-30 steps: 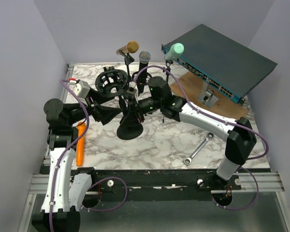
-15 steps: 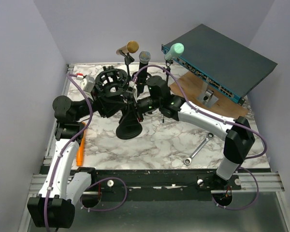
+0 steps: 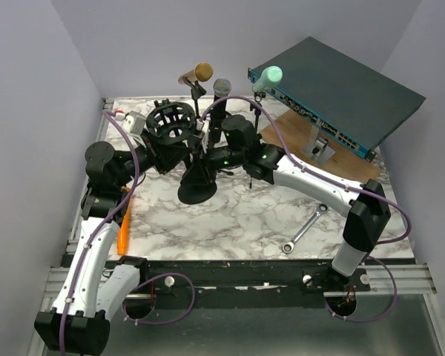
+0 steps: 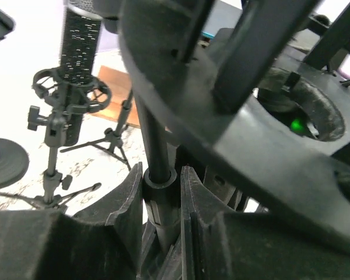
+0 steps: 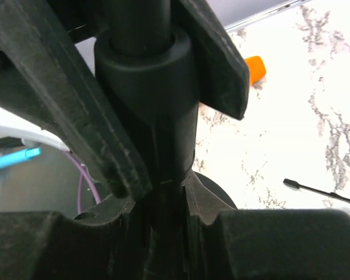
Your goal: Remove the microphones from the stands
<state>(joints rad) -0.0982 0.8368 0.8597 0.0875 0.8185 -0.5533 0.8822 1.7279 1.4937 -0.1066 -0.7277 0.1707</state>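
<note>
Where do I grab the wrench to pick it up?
Take the wrench by the middle of its thin handle, straight down from above, fingers across it. It lies flat on the table, and both ends are wider.

Black stand point(image 3: 198, 187), white-and-grey marbled table point(image 3: 245, 215), orange marker point(image 3: 123, 231), dark teal box point(image 3: 341, 81).
</note>
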